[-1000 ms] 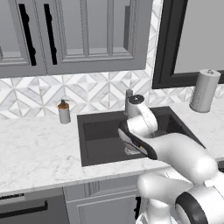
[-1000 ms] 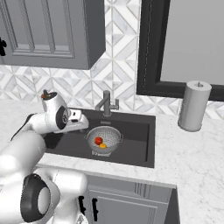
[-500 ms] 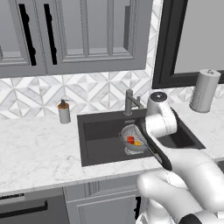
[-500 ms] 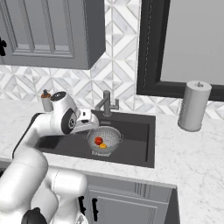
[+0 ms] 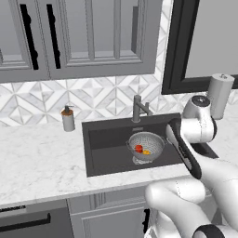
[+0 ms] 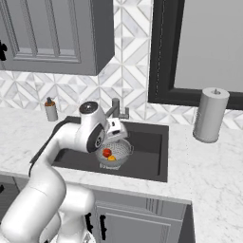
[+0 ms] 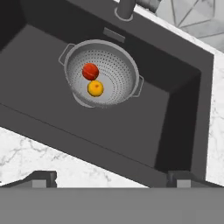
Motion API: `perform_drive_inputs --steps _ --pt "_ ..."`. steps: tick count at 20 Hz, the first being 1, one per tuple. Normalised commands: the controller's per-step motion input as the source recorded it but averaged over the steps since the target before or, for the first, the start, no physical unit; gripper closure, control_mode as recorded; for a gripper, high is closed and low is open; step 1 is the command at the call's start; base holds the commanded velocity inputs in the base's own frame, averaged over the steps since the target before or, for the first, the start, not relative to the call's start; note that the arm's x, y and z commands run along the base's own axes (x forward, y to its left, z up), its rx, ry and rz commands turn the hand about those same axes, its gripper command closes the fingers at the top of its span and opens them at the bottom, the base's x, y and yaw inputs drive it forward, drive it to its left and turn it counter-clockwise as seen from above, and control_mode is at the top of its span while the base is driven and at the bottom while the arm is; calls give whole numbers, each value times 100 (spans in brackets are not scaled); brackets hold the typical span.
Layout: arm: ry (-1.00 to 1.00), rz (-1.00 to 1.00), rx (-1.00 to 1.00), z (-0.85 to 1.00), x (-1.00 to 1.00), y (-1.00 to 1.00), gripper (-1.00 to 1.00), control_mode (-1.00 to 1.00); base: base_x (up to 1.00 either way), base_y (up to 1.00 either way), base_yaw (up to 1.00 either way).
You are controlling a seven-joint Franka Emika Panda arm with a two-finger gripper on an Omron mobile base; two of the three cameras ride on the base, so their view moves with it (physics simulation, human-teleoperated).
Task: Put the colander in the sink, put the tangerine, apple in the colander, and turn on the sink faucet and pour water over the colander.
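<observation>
The silver perforated colander (image 5: pixel 156 139) (image 6: pixel 122 148) (image 7: pixel 116 70) sits in the dark sink (image 5: pixel 107 148) (image 6: pixel 149 154) (image 7: pixel 48 105), in front of the faucet (image 5: pixel 137 108) (image 6: pixel 116 108) (image 7: pixel 126 8). Inside it lie the red apple (image 5: pixel 138 148) (image 6: pixel 107 152) (image 7: pixel 90 71) and the orange tangerine (image 5: pixel 146 152) (image 6: pixel 111 158) (image 7: pixel 95 88), touching each other. My gripper (image 7: pixel 111 179) (image 6: pixel 116 129) hangs open above the sink's front rim, looking down at the colander, with nothing between its fingers. No water shows at the spout.
A small grey soap dispenser (image 5: pixel 68 119) (image 6: pixel 51 110) stands on the marble counter left of the sink. A paper towel roll (image 5: pixel 219 95) (image 6: pixel 210 114) stands to the right. Grey cabinets hang above, and a dark window frame sits behind the sink.
The arm has swung to the right across the sink and the hand has risen, uncovering the colander with both fruits in the left base view. The colander and fruits have stayed put.
</observation>
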Motion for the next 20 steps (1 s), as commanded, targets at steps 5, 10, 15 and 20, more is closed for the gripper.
perform_drive_inputs --steps 5,10,15,20 --pt "0 20 4 5 15 -52 -100 -100 0 0 0" --pt "0 19 11 0 36 -38 -100 -100 0 0 0" --pt "1 17 3 3 27 -25 -100 -100 0 0 0" --pt "0 16 1 5 29 -15 -100 -100 0 0 0"
